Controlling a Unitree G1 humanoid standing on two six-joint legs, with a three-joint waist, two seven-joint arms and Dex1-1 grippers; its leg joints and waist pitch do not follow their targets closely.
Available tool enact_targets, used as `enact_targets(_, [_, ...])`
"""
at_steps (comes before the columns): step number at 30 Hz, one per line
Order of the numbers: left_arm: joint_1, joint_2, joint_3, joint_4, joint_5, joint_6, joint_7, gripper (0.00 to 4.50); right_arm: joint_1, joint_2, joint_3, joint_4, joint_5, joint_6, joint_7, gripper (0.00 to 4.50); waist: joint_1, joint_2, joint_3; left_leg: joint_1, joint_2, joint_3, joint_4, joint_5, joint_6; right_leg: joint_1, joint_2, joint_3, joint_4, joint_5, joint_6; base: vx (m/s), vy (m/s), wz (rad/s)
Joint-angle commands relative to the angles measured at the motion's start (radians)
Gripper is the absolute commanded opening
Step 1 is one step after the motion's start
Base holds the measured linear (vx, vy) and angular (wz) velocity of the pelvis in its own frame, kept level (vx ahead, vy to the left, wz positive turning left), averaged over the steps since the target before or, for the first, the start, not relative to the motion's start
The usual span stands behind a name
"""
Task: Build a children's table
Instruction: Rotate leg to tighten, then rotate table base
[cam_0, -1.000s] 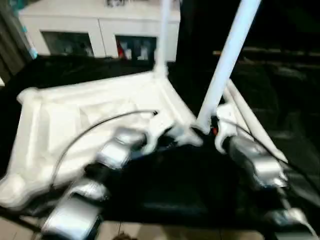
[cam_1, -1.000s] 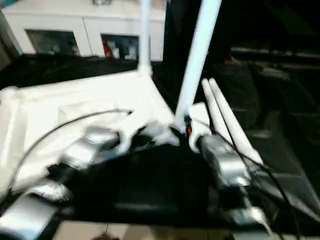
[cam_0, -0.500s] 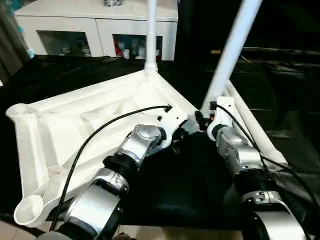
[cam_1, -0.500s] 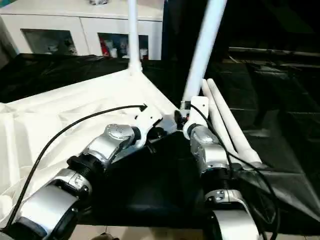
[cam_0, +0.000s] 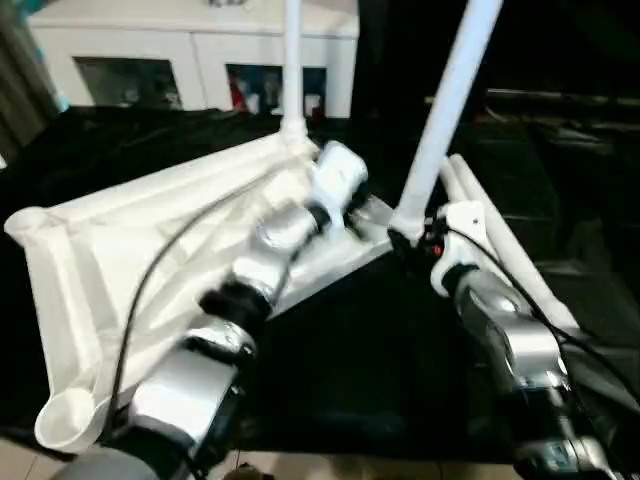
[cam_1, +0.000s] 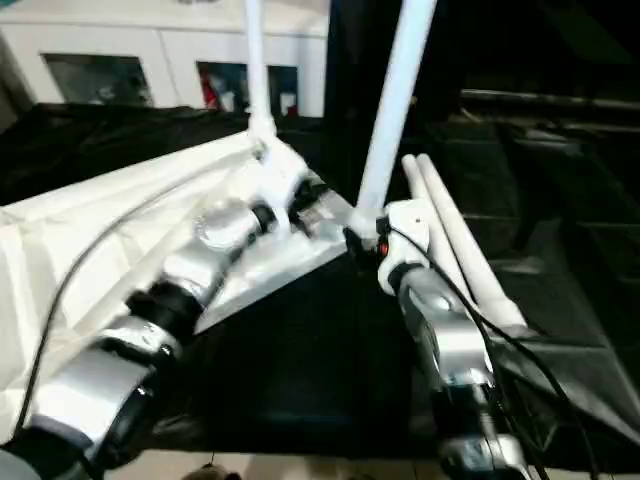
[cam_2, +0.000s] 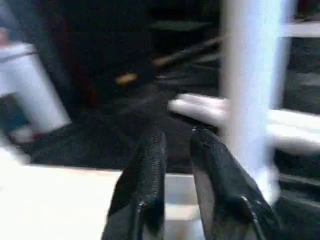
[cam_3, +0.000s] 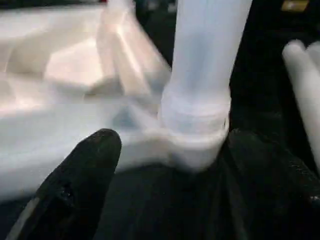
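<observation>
The white tabletop (cam_0: 120, 240) lies upside down with its ribbed underside up. One leg (cam_0: 292, 60) stands in the far corner socket. A second leg (cam_0: 445, 110) stands in the near right socket (cam_3: 195, 135). Two loose legs (cam_0: 500, 240) lie on the cloth to the right. My right gripper (cam_3: 172, 142) is open, with one finger on each side of the second leg's base and not touching it. My left gripper (cam_2: 177, 140) reaches over the tabletop's right edge between the two standing legs, shut on nothing.
A white cabinet (cam_0: 200, 50) with glass doors stands at the back. Black cloth (cam_0: 350, 370) covers the ground around the tabletop. A black cable (cam_0: 150, 280) runs along my left forearm.
My left arm has stretched forward from beside the right gripper to the tabletop's edge near the far leg. The right gripper stays at the near leg's base. The view has shifted slightly.
</observation>
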Motion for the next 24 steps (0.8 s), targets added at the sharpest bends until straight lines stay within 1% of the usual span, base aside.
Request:
enact_targets(1, [0.01, 0.018, 0.014, -0.015, 0.023, 0.022, 0.037, 1.36, -0.001, -0.003, 0.018, -0.036, -0.006, 0.024, 0.012, 3.86, 0.005, -0.012, -0.072, 0.01, 0.044, -0.018, -0.069, -0.179, 0.056, 0.063, -0.068, 0.053, -0.086, -0.25, -0.148, 0.0, 0.0, 0.0])
enact_targets(2, [0.039, 0.084, 0.029, -0.05, 0.054, 0.079, 0.076, 1.41, 0.022, -0.004, 0.041, -0.073, 0.001, 0.068, 0.025, 3.86, 0.004, -0.015, -0.072, 0.011, 0.044, -0.018, -0.069, -0.181, 0.052, 0.061, -0.066, 0.054, -0.087, -0.255, -0.147, 0.0, 0.0, 0.0])
enact_targets(3, [0.054, 0.113, 0.033, -0.063, 0.071, 0.098, 0.094, 1.48, 0.031, -0.004, 0.051, -0.091, 0.002, 0.087, 0.029, 3.86, 0.004, -0.018, -0.07, 0.007, 0.045, -0.02, -0.071, -0.179, 0.05, 0.063, -0.066, 0.053, -0.083, -0.257, -0.144, 0.0, 0.0, 0.0])
enact_targets(4, [0.054, 0.113, 0.033, -0.063, 0.071, 0.098, 0.094, 1.48, 0.031, -0.004, 0.051, -0.091, 0.002, 0.087, 0.029, 3.86, 0.002, -0.013, -0.069, 0.007, 0.047, -0.023, -0.074, -0.183, 0.045, 0.062, -0.065, 0.053, -0.083, -0.266, -0.138, 0.0, 0.0, 0.0])
enact_targets(5, [0.096, 0.173, 0.052, -0.113, 0.1, 0.134, 0.135, 1.59, 0.044, -0.002, 0.071, -0.114, 0.001, 0.123, 0.031, 3.86, -0.001, -0.016, -0.071, 0.01, 0.047, -0.022, -0.074, -0.188, 0.039, 0.058, -0.065, 0.054, -0.085, -0.271, -0.13, 0.0, 0.0, 0.0])
enact_targets(6, [0.121, 0.205, 0.06, -0.147, 0.115, 0.155, 0.154, 1.72, 0.048, -0.003, 0.078, -0.123, 0.001, 0.136, 0.033, 3.86, -0.002, -0.011, -0.07, 0.011, 0.052, -0.026, -0.076, -0.186, 0.029, 0.057, -0.065, 0.055, -0.078, -0.252, -0.139, 0.0, 0.0, 0.0])
enact_targets(7, [0.157, 0.252, 0.068, -0.189, 0.146, 0.188, 0.176, 1.81, 0.051, -0.002, 0.084, -0.124, -0.001, 0.147, 0.032, 3.86, -0.002, -0.013, -0.072, 0.013, 0.053, -0.025, -0.076, -0.187, 0.022, 0.054, -0.065, 0.056, -0.076, -0.236, -0.141, 0.0, 0.0, 0.0])
enact_targets(8, [0.181, 0.284, 0.071, -0.213, 0.169, 0.209, 0.189, 1.86, 0.05, 0.0, 0.087, -0.121, -0.002, 0.15, 0.031, 3.86, -0.004, -0.009, -0.072, 0.012, 0.055, -0.027, -0.078, -0.186, 0.017, 0.054, -0.066, 0.057, -0.071, -0.224, -0.144, 0.0, 0.0, 0.0])
enact_targets(9, [0.195, 0.304, 0.071, -0.229, 0.182, 0.222, 0.198, 1.92, 0.051, 0.001, 0.088, -0.12, -0.004, 0.154, 0.031, 3.86, -0.008, -0.004, -0.072, 0.015, 0.054, -0.024, -0.078, -0.184, 0.012, 0.048, -0.061, 0.058, -0.072, -0.205, -0.149, 0.0, 0.0, 0.0])
enact_targets(10, [0.214, 0.331, 0.072, -0.242, 0.2, 0.235, 0.202, 1.92, 0.049, 0.003, 0.089, -0.111, -0.008, 0.158, 0.028, 3.86, -0.007, -0.002, -0.073, 0.019, 0.054, -0.024, -0.077, -0.186, 0.007, 0.047, -0.061, 0.058, -0.07, -0.195, -0.153, 0.0, 0.0, 0.0])
enact_targets(11, [0.215, 0.331, 0.072, -0.243, 0.2, 0.235, 0.202, 2.02, 0.049, 0.003, 0.089, -0.111, -0.008, 0.158, 0.028, 3.86, -0.005, -0.001, -0.072, 0.02, 0.053, -0.023, -0.077, -0.187, 0.001, 0.046, -0.061, 0.059, -0.069, -0.182, -0.16, 0.0, 0.0, 0.0])
enact_targets(12, [0.258, 0.387, 0.068, -0.278, 0.237, 0.281, 0.195, 2.11, 0.043, 0.004, 0.097, -0.092, -0.023, 0.167, 0.024, 3.86, 0.0, 0.0, -0.072, 0.024, 0.055, -0.021, -0.077, -0.192, -0.003, 0.042, -0.061, 0.061, -0.07, -0.176, -0.164, 0.0, 0.0, 0.0])
enact_targets(13, [0.277, 0.407, 0.065, -0.297, 0.251, 0.308, 0.184, 2.22, 0.041, 0.004, 0.1, -0.087, -0.026, 0.171, 0.022, 3.86, 0.003, 0.001, -0.07, 0.02, 0.056, -0.023, -0.081, -0.194, -0.011, 0.044, -0.062, 0.061, -0.065, -0.171, -0.169, 0.0, 0.0, 0.0])
enact_targets(14, [0.277, 0.407, 0.065, -0.297, 0.251, 0.308, 0.184, 2.27, 0.041, 0.004, 0.1, -0.087, -0.026, 0.171, 0.022, 3.86, 0.002, 0.002, -0.068, 0.019, 0.054, -0.021, -0.081, -0.2, -0.011, 0.042, -0.06, 0.062, -0.068, -0.177, -0.164, 0.0, 0.0, 0.0])
enact_targets(15, [0.311, 0.439, 0.066, -0.342, 0.27, 0.356, 0.173, 2.27, 0.038, 0.006, 0.101, -0.086, -0.028, 0.181, 0.021, 3.86, 0.009, -0.001, -0.068, 0.03, 0.055, -0.019, -0.082, -0.234, -0.025, 0.035, -0.063, 0.064, -0.074, -0.202, -0.162, 0.0, 0.0, 0.0])
enact_targets(16, [0.311, 0.439, 0.066, -0.342, 0.27, 0.356, 0.173, 2.27, 0.038, 0.006, 0.101, -0.086, -0.028, 0.181, 0.021, 3.86, 0.009, 0.0, -0.067, 0.026, 0.056, -0.022, -0.083, -0.237, -0.029, 0.039, -0.065, 0.065, -0.071, -0.202, -0.165, 0.0, 0.0, 0.0])
enact_targets(17, [0.328, 0.454, 0.069, -0.366, 0.28, 0.377, 0.173, 2.27, 0.035, 0.006, 0.101, -0.085, -0.027, 0.185, 0.021, 3.86, 0.007, -0.002, -0.065, 0.022, 0.055, -0.022, -0.085, -0.241, -0.03, 0.04, -0.064, 0.065, -0.072, -0.212, -0.161, 0.0, 0.0, 0.0])
enact_targets(18, [0.355, 0.477, 0.067, -0.402, 0.297, 0.42, 0.178, 2.27, 0.029, 0.006, 0.105, -0.082, -0.028, 0.196, 0.021, 3.86, 0.008, 0.0, -0.067, 0.022, 0.056, -0.024, -0.086, -0.247, -0.036, 0.041, -0.065, 0.064, -0.07, -0.22, -0.155, 0.0, 0.0, 0.0])
enact_targets(19, [0.356, 0.478, 0.067, -0.402, 0.297, 0.421, 0.178, 2.27, 0.029, 0.006, 0.105, -0.082, -0.028, 0.196, 0.021, 3.86, 0.006, 0.0, -0.065, 0.019, 0.055, -0.025, -0.087, -0.252, -0.038, 0.042, -0.066, 0.064, -0.071, -0.226, -0.15, 0.0, 0.0, 0.0])
enact_targets(21, [0.379, 0.491, 0.053, -0.423, 0.301, 0.461, 0.165, 2.27, 0.024, 0.008, 0.111, -0.072, -0.031, 0.204, 0.022, 3.86, 0.005, -0.002, -0.066, 0.019, 0.052, -0.025, -0.086, -0.25, -0.039, 0.042, -0.066, 0.065, -0.072, -0.227, -0.146, 0.0, 0.0, 0.0])
enact_targets(22, [0.386, 0.496, 0.042, -0.422, 0.306, 0.473, 0.153, 2.27, 0.022, 0.009, 0.113, -0.066, -0.032, 0.206, 0.022, 3.86, 0.006, 0.0, -0.066, 0.018, 0.051, -0.025, -0.085, -0.249, -0.039, 0.041, -0.067, 0.065, -0.073, -0.228, -0.146, 0.0, 0.0, 0.0])
enact_targets(23, [0.401, 0.509, 0.017, -0.426, 0.321, 0.511, 0.114, 2.27, 0.016, 0.013, 0.117, -0.05, -0.037, 0.206, 0.024, 3.86, 0.006, 0.006, -0.066, 0.019, 0.05, -0.026, -0.085, -0.249, -0.039, 0.041, -0.066, 0.065, -0.073, -0.223, -0.147, 0.0, 0.0, 0.0])
enact_targets(24, [0.401, 0.509, 0.017, -0.426, 0.321, 0.511, 0.114, 2.27, 0.016, 0.013, 0.117, -0.05, -0.037, 0.206, 0.024, 3.86, 0.004, 0.003, -0.067, 0.019, 0.05, -0.026, -0.086, -0.25, -0.04, 0.041, -0.065, 0.065, -0.073, -0.222, -0.147, 0.0, 0.0, 0.0])
